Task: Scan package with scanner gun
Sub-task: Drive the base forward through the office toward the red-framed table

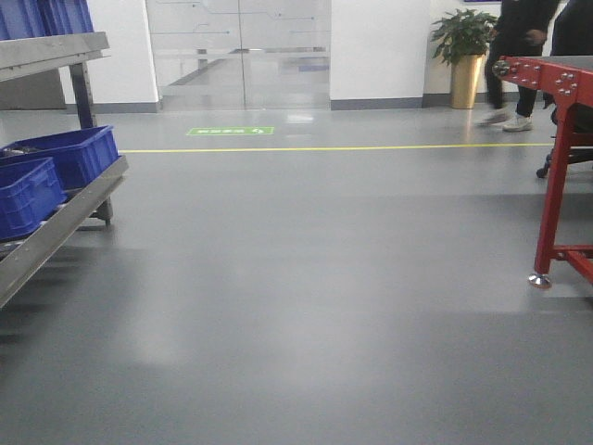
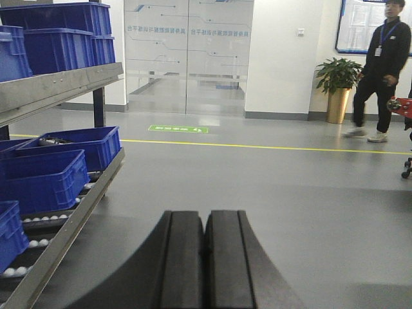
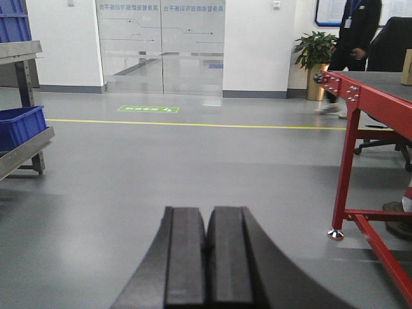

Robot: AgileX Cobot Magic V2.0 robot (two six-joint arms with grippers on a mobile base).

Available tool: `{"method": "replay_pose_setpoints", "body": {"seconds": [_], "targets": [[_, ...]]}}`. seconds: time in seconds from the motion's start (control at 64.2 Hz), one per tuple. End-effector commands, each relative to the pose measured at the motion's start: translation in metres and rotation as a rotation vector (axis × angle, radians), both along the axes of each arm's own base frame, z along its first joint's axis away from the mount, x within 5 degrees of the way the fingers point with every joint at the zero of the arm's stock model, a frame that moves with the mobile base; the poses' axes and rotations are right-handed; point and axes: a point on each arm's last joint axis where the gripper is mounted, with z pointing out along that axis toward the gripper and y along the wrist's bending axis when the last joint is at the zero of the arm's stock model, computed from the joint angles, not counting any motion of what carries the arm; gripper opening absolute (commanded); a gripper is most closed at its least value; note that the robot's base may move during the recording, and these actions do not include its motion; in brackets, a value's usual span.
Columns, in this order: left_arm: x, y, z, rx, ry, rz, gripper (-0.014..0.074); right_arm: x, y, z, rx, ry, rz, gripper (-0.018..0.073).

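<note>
**Neither package nor scanner gun in view, both grippers empty**

You cannot see the package or the scanner gun from any camera, so you have to find them before you plan a grasp. A sliver of something tan [image 3: 407, 67] sits on the red table [image 3: 348, 154] at the right edge of the right wrist view. It is too cropped to say whether it is the package.

Expect the package to be light and fairly stiff, with panels that give under pressure. Grip it across two opposite sides near an edge. The scanner gun will likely be hard, smooth and small, so hold it by the handle and keep clear of the trigger and window.

The grey floor [image 1: 296, 306] is glossy and open, crossed by a yellow line [image 1: 324, 147]. A metal rack [image 2: 61, 85] with blue bins [image 2: 45, 180] stands on your left, well apart from the table.

The left gripper [image 2: 206, 257] and right gripper [image 3: 207, 257] each have their fingers pressed together on nothing.
</note>
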Motion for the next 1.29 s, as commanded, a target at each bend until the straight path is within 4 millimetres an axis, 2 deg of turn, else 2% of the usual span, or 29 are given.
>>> {"method": "replay_pose_setpoints", "body": {"seconds": [0.0,1.277], "targets": [[-0.0007,0.0002,0.0032,0.001,-0.026,0.004,-0.0111,-0.0004,-0.0003,0.0021,-0.002,-0.023,-0.005,-0.0169],[-0.0007,0.0002,0.0032,0.001,-0.026,0.004,-0.0111,-0.0004,-0.0003,0.0021,-0.002,-0.023,-0.005,-0.0169]]}}
